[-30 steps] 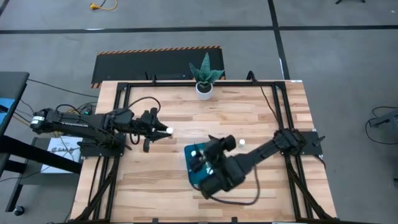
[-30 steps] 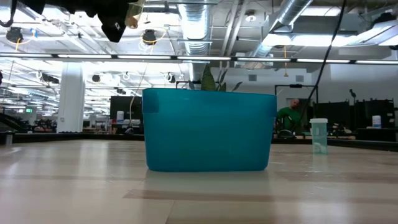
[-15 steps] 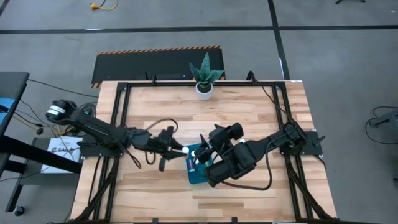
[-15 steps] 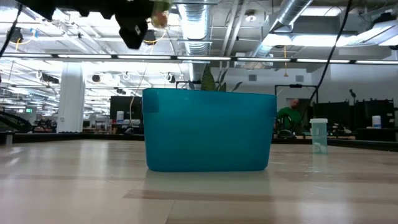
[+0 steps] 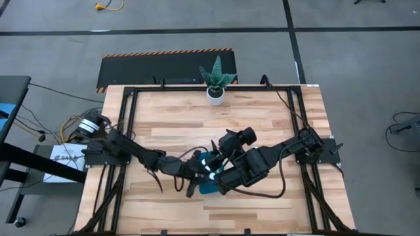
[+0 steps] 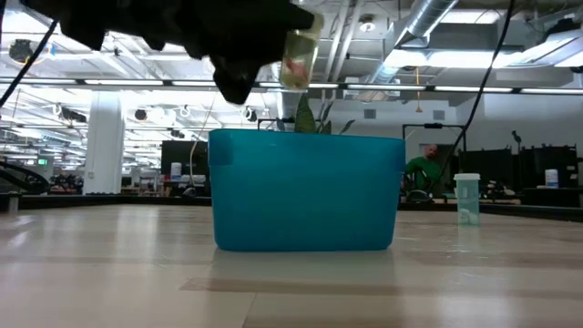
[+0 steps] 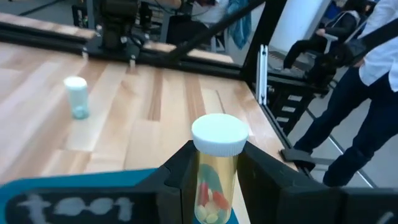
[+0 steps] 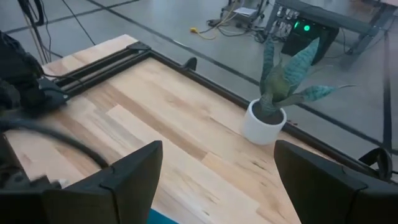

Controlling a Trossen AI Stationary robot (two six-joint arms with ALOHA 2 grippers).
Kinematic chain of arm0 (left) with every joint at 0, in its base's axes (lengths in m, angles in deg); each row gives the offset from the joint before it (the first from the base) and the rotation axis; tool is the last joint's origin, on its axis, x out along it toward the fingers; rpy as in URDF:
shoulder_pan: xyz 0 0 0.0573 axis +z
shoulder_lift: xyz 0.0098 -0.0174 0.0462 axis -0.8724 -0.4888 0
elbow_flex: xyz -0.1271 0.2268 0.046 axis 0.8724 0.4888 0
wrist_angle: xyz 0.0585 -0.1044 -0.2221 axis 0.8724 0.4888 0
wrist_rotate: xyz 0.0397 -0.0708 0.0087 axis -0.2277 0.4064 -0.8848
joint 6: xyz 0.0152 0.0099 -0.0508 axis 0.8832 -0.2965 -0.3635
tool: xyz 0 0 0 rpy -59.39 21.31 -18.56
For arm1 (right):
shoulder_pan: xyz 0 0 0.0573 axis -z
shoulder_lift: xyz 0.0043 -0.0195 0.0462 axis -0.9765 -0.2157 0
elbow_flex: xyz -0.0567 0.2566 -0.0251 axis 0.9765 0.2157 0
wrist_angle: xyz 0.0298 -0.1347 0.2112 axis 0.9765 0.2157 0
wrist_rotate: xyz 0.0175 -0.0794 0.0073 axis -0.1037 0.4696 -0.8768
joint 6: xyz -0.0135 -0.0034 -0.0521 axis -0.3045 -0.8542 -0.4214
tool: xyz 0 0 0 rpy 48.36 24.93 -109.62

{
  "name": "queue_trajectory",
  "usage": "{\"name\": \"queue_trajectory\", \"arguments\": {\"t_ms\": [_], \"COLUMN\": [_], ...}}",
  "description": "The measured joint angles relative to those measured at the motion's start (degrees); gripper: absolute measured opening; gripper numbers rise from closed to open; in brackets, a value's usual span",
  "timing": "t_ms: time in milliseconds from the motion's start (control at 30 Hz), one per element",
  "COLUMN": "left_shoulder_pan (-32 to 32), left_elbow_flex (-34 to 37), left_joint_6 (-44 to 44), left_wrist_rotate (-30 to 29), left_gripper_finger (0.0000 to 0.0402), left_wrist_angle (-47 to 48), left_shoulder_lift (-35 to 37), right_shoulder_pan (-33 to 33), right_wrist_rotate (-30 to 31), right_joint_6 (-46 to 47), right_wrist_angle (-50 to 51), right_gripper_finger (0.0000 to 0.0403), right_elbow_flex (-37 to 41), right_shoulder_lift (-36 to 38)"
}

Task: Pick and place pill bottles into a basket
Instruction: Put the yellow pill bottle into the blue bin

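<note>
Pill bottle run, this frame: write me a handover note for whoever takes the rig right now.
Left gripper: shut on a pill bottle, held above the teal basket, not yet released.
Right gripper: open, empty, over the basket's right side, facing the potted plant.
Done: some bottles already show inside the basket in the high view.
Left: drop this bottle in, then fetch the lone bottle standing on the table.

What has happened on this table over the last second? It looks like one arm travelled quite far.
The left gripper, shut on a pill bottle the whole time, swung from the table's left side across to above the basket. The right gripper, open, barely moved and still hangs over the basket. The basket, a bottle standing on the table and the plant stayed put.
</note>
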Motion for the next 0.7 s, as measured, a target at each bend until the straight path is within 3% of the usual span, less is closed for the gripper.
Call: {"name": "queue_trajectory", "arguments": {"t_ms": [700], "left_shoulder_pan": [-4.4], "left_elbow_flex": [-1.1], "left_joint_6": [-1.5], "left_wrist_rotate": [-12.3], "left_gripper_finger": [0.0085], "left_wrist_angle": [-4.1], "left_shoulder_lift": [-10.4], "right_shoulder_pan": [0.0], "right_wrist_rotate": [0.6], "right_joint_6": [-0.4], "right_wrist_angle": [0.0], "right_gripper_finger": [0.0302], "right_elbow_flex": [0.0], "right_shoulder_lift": [0.0]}}
